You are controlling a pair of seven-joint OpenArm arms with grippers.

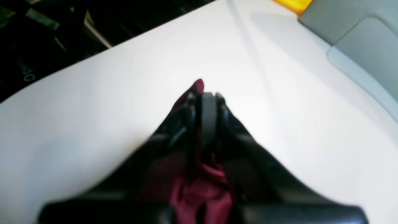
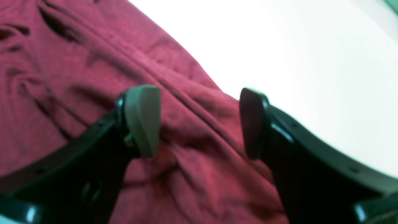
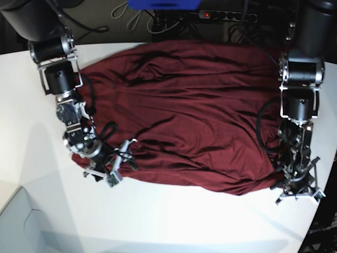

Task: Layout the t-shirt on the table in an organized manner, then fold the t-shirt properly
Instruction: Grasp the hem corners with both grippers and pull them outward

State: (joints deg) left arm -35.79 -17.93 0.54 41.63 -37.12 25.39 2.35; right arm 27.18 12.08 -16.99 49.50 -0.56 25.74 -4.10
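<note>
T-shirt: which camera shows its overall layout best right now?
The base view: the whole t-shirt lies spread and wrinkled across the table. The right wrist view shows only one creased edge between open jaws. The left wrist view shows a small pinched bit in shut jaws.

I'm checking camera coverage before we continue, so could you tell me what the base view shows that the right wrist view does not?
Only the base view shows the whole t-shirt spread out, both arms, and the left gripper shut on the shirt's corner. Only the right wrist view shows the right gripper close up, its jaws open over a seam fold, pinching nothing. Both show maroon fabric lying on the white table.
</note>
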